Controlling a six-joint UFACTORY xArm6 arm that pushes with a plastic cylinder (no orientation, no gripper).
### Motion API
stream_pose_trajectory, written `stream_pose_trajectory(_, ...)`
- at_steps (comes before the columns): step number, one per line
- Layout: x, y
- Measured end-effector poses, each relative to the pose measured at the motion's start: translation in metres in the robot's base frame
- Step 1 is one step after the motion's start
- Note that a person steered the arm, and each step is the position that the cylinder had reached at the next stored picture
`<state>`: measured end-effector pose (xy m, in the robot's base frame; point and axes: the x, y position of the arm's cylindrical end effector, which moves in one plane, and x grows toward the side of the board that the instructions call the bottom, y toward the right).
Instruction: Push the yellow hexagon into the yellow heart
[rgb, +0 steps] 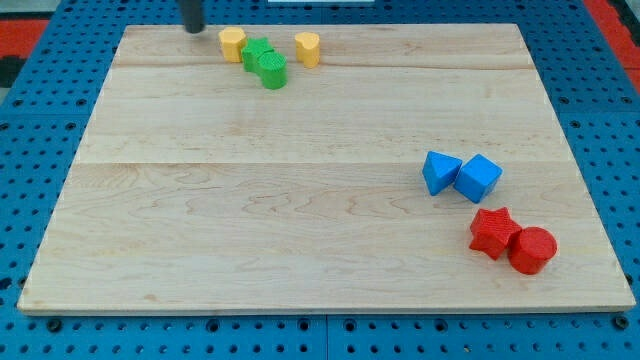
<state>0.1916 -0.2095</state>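
- Sitting near view's top edge of wooden board (300, 240): yellow hexagon (232, 44), squat faceted prism, flat top, pale yellow-orange, upright.
- Just to its right, touching or nearly so: green block (256, 53), w/ second green block (272, 71) pressed against it, lower-right; exact shapes of both hard to make out, merged into one green clump.
- Further right, apart from green pair: yellow heart (308, 48), same yellow, notch in top barely legible at this res.
- Lying btwn hexagon and heart: the green clump, partly blocking straight line across.
- Showing at view's top-left: dark rod, cut off by frame edge; tip (193, 30) at board's top edge, left of hexagon and slightly above, not touching.
- No pincer on this arm, just the rod, so no open/closed state to tell.
- Grouped at view's right, well apart from yellows: blue block (441, 172) touching blue cube (479, 178); first one's shape unclear, looks wedge-like.
- Below those, near bottom-right: red star (494, 232) touching red cylinder (532, 250).
- Surrounding board: blue perforated surface (40, 120); red area in top corners, cut off, can't ID.
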Motion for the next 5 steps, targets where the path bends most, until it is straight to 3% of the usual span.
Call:
stream_pose_trajectory(1, 0.018, -0.015)
stream_pose_trajectory(3, 0.018, 0.102)
stream_pose_trajectory(5, 0.019, 0.156)
